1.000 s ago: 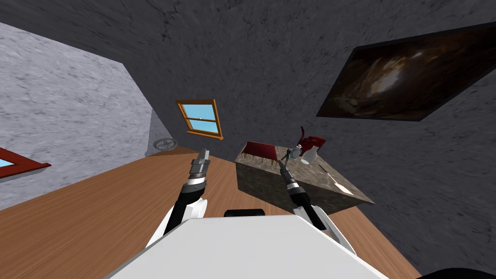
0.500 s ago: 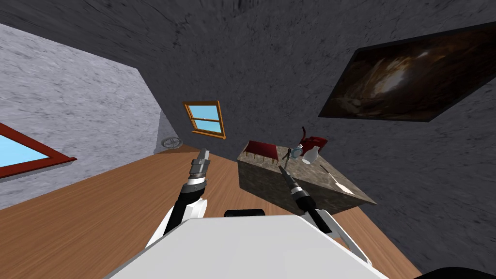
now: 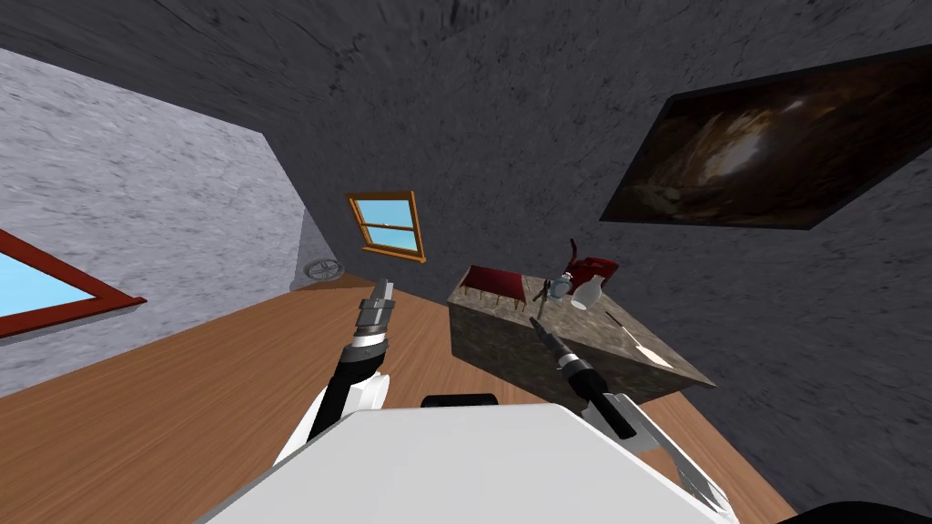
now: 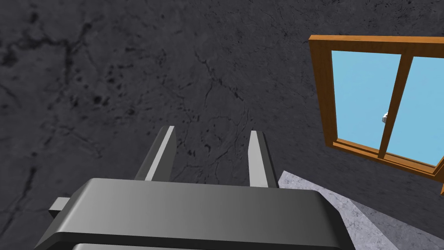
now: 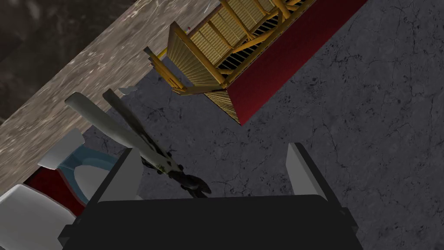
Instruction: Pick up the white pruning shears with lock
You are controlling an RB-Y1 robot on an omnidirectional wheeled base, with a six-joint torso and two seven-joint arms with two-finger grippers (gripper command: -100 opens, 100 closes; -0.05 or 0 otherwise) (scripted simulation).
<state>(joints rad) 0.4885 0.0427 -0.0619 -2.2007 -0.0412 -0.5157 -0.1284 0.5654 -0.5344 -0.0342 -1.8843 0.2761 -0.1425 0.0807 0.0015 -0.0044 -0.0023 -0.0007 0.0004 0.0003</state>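
Stone-look table (image 3: 582, 350) sits right of centre in the head view. Pruning shears (image 3: 543, 293) are at its far end, between a red tray (image 3: 496, 280) and a white jug (image 3: 587, 291). Right gripper (image 3: 537, 321) is over the table just short of them, its 2 fingers apart and holding nothing. In the right wrist view the shears slant past 1 finger (image 5: 125, 171); contact unclear. Left gripper (image 3: 380, 289) is mid-frame over the wood floor (image 3: 182, 409), fingers apart, empty.
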